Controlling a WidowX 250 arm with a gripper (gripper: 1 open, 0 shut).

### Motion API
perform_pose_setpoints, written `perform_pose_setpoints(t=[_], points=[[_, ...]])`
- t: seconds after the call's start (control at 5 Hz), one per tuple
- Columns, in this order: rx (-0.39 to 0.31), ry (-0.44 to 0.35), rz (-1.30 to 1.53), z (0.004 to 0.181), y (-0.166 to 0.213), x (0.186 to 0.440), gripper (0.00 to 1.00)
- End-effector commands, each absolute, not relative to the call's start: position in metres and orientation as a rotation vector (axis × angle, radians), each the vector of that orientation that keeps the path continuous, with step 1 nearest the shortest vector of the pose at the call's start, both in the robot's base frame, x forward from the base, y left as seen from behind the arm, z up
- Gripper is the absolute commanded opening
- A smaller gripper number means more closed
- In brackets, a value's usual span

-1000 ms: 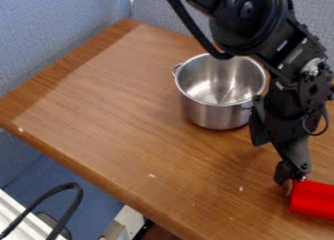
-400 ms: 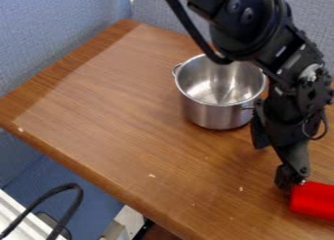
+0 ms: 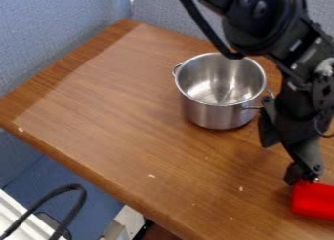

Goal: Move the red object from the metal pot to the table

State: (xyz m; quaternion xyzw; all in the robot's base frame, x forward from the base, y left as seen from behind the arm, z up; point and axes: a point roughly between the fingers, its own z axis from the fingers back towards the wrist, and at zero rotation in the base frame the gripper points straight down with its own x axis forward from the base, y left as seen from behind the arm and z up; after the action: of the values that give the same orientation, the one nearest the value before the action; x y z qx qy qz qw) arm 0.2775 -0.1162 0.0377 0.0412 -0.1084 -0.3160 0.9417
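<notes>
The red object [image 3: 312, 198] lies on the table [image 3: 117, 98] at the lower right, near the front edge. The metal pot [image 3: 222, 91] stands upright in the middle right of the table, and its inside looks empty. My gripper [image 3: 306, 171] hangs just above the red block's upper left corner. Its fingers are open and hold nothing. The black arm reaches down from the top of the camera view and passes to the right of the pot.
A blue wall runs behind the table at the left and top. The table's front edge slants from left down to the lower right. A black cable [image 3: 46, 210] loops below that edge at the bottom left.
The gripper has shifted slightly right, further over the red block, which has stayed where it lies on the table. The pot has not moved.
</notes>
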Motion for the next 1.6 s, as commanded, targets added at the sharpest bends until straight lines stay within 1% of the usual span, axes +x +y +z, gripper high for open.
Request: perform_pose_setpoints(t=[0.0,0.2,0.4,0.6,1.0,1.4], points=[[0.086,-0.277,-0.629,0.051,-0.131,0.287,1.00],[0.078,-0.274,-0.629,0.051,-0.149,0.288,1.00],[0.043,-0.269,-0.612,0.043,-0.167,0.290,1.00],[0.031,-0.263,-0.584,0.037,-0.180,0.296,1.00],[0.042,-0.241,-0.555,0.031,-0.183,0.314,1.00],[0.044,-0.235,-0.482,0.026,-0.169,0.327,1.00]])
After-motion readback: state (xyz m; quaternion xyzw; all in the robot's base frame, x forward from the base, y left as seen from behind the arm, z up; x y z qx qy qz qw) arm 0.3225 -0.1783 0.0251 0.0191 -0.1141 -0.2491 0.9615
